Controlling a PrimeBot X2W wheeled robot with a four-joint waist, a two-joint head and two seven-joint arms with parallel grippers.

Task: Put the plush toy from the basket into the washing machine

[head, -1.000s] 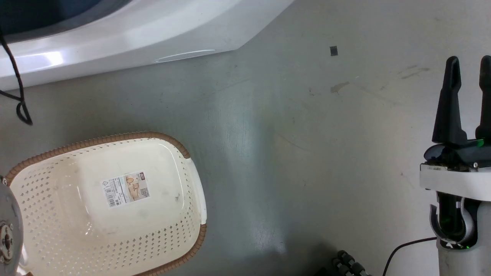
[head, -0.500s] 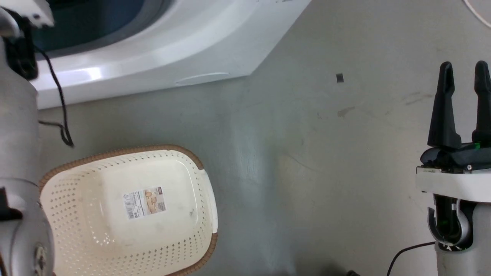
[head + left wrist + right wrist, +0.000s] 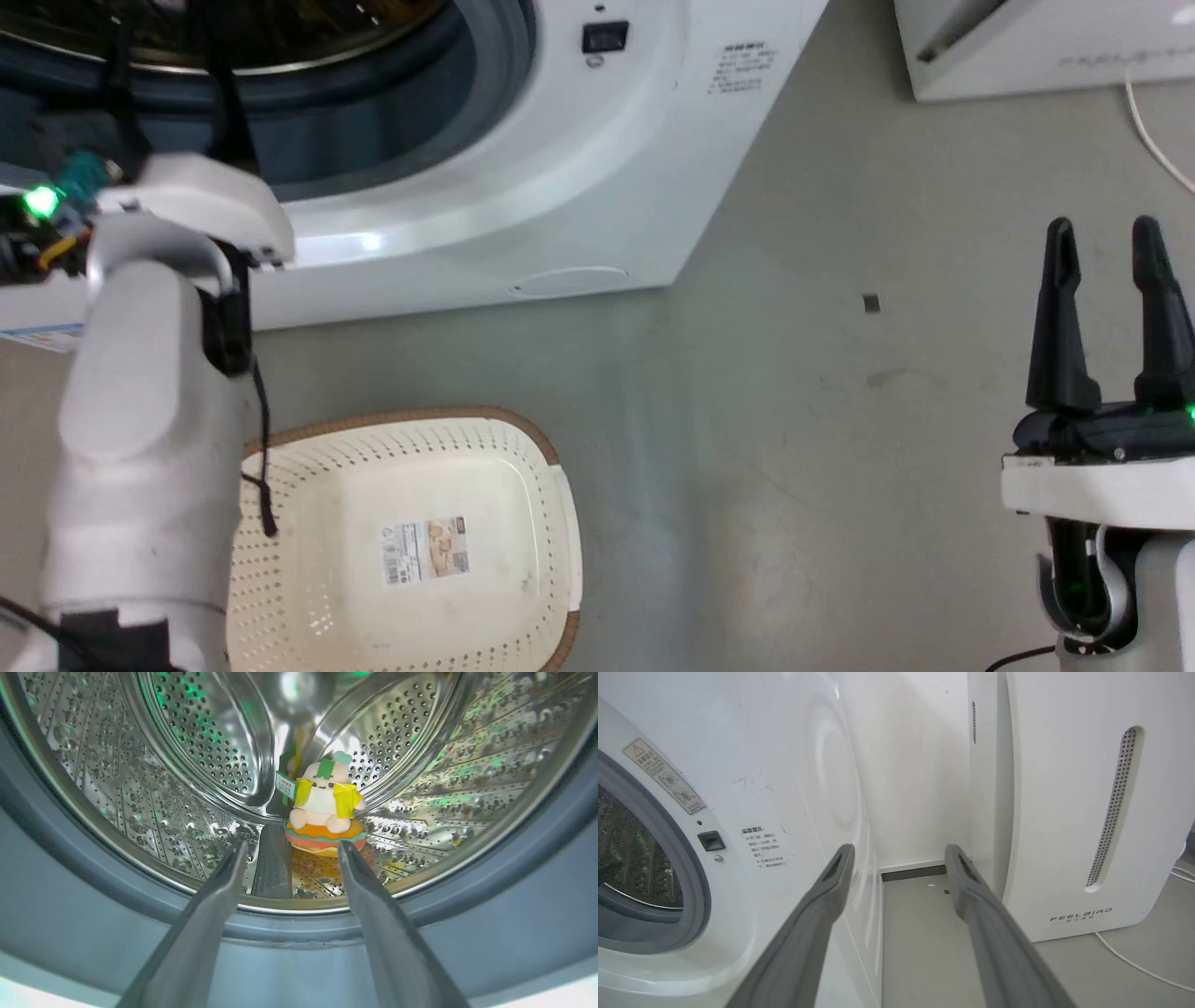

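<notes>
The plush toy (image 3: 324, 812), an orange burger with a yellow and green figure on top, sits upright on the floor of the steel drum (image 3: 187, 788). My left gripper (image 3: 293, 845) is open at the grey porthole seal (image 3: 70, 896), its fingers short of the toy with nothing between them. In the head view my left forearm (image 3: 140, 420) reaches up to the washing machine (image 3: 579, 168). The basket (image 3: 551, 523) lies on the floor below it, holding just its paper label (image 3: 425, 551). My right gripper (image 3: 1106, 252) stands open at the right, over bare floor.
The white FEELBIRD appliance (image 3: 1064, 812) stands right of the washer, with a narrow gap of floor (image 3: 920, 933) between them and a white cable (image 3: 1134, 963) beside it. A small dark mark (image 3: 871, 302) is on the grey floor.
The head camera has tilted up, so the basket sits lower in the picture and the washer's porthole has come into view. My left forearm now shows at the left. The right gripper stays open.
</notes>
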